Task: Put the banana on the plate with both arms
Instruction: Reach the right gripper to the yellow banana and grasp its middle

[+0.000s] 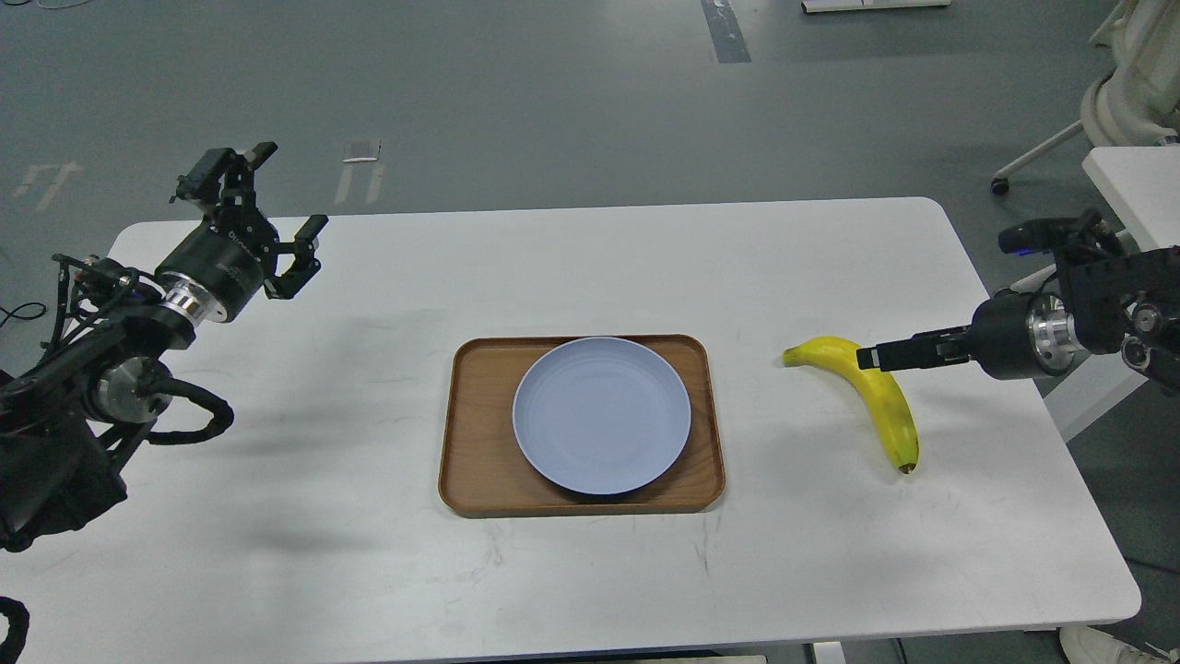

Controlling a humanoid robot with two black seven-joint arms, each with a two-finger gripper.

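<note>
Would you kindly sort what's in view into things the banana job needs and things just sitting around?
Needed: banana; plate; left claw, open; right claw, at the banana.

Just there: wooden tray under the plate; white table; office chair in the background.

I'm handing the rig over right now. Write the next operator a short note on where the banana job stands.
Left gripper: open, holding nothing, raised over the far left of the table.
Right gripper: reaching in from the right, tips over the upper part of the banana; whether it is open or shut cannot be told, it is seen side-on.
Banana: lying on the table, right of the tray, apart from it.
Plate: empty, sitting on the tray at table centre.
Done: right arm brought to the banana.
Left: grasp, lift, carry it over, set it on the plate.
</note>
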